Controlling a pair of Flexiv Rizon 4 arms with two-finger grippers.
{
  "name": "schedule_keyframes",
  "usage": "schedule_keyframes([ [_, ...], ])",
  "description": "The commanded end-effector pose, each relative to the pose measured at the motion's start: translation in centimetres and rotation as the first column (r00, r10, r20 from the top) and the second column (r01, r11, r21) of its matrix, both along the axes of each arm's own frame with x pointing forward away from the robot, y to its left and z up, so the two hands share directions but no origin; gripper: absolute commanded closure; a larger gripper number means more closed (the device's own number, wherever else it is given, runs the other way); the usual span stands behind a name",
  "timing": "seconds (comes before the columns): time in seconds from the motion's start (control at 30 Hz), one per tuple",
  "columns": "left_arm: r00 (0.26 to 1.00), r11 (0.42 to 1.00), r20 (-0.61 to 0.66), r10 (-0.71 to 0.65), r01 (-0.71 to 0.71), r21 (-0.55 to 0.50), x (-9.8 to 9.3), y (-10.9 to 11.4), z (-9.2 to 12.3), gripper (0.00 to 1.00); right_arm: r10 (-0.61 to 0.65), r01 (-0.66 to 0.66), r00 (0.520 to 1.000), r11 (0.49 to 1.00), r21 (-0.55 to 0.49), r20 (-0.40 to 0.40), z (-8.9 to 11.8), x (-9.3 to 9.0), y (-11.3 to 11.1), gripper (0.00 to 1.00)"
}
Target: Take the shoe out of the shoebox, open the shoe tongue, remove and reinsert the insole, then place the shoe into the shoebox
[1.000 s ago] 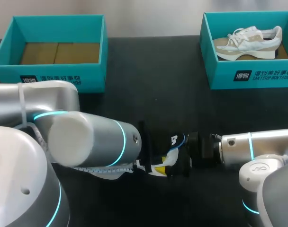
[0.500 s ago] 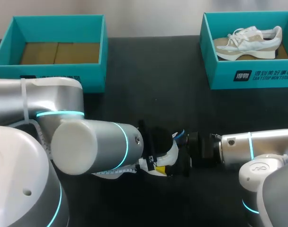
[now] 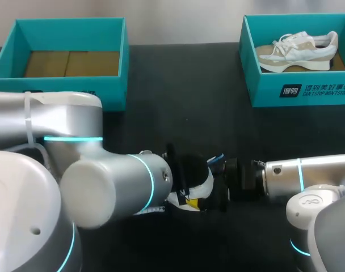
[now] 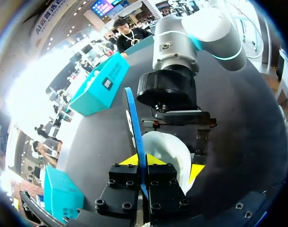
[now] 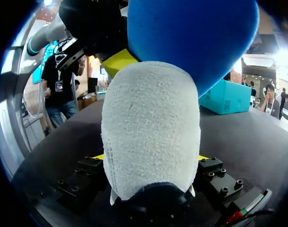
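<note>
The shoe [image 5: 151, 123] is at the near part of the bench [image 3: 161, 73], between the two arms and well apart from the empty shoebox [image 3: 67, 93]. Its fleecy heel is clamped from both sides by the right fingers [image 5: 99, 156]. The left fingers [image 4: 127, 160] are pinched tight on the thin blue insole [image 4: 133, 118], which stands up out of the shoe's opening (whether it is coming out or going back in, I cannot tell). Either way this looks like the insole step. To do it well, the right fingers should brace the heel firmly while the left guide the insole along the line of the sole, not across it, so it neither buckles nor drags the shoe loose.
</note>
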State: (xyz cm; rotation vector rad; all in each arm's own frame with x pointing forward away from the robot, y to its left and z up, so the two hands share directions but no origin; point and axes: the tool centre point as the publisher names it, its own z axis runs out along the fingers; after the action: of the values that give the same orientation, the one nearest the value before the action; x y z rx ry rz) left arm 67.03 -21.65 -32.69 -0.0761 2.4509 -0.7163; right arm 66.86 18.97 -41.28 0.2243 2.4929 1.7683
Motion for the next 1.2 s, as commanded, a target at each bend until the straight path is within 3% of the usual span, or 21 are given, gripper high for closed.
schedule_keyframes([
  [0.03, 1.000, 1.000, 0.021, 0.022, -0.022, 0.005, -0.5, -1.0, -0.6, 0.73, 0.001, -0.001, 1.000, 1.000, -0.006, -0.002, 0.1, -0.1, 0.1, 1.00],
  [0.1, 0.999, 1.000, 0.018, 0.029, -0.029, -0.001, -0.5, -0.9, -0.7, 0.66, 0.001, -0.001, 1.000, 1.000, -0.006, -0.002, 0.1, -0.1, 0.1, 1.00],
  [0.57, 0.997, 0.997, 0.028, 0.078, -0.078, -0.015, -1.1, 0.4, -1.3, 0.60, 0.001, -0.001, 1.000, 1.000, -0.006, -0.002, 0.1, -0.1, 0.1, 1.00],
  [0.7, 0.996, 0.996, 0.024, 0.085, -0.085, -0.018, -0.9, 0.6, -1.4, 0.54, 0.001, -0.001, 1.000, 1.000, -0.006, -0.002, 0.1, -0.1, 0.1, 1.00],
  [1.2, 0.994, 0.994, 0.035, 0.104, -0.103, -0.029, -0.4, 0.8, -1.8, 0.53, 0.001, -0.001, 1.000, 1.000, -0.006, -0.002, 0.1, -0.1, 0.1, 1.00],
])
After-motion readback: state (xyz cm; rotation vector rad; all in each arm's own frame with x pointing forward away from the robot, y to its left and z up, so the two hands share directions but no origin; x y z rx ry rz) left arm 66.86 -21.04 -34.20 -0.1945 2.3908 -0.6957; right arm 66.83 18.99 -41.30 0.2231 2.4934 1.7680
